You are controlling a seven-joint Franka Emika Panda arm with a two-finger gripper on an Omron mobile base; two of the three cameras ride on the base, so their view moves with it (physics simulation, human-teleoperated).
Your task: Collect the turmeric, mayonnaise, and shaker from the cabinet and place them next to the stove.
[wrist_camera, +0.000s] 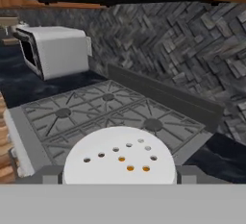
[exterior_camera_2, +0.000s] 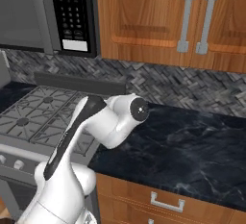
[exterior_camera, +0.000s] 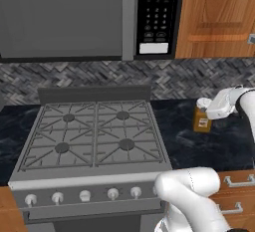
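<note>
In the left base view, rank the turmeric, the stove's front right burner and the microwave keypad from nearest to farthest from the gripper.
1. Turmeric, held in the gripper above the counter.
2. Front right burner, lower left on the stove.
3. Microwave keypad, high up, upper left.

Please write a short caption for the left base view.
Turmeric jar above the dark counter right of the stove, in the robot's hand.

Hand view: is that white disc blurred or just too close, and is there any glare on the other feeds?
Hand view: the turmeric lid sits very close, its holes sharp, cut off by the bottom edge. Left base view: flat even light, no glare on the stove; turmeric soft and small in the hand. Right base view: only faint sheen on the black counter.
</note>
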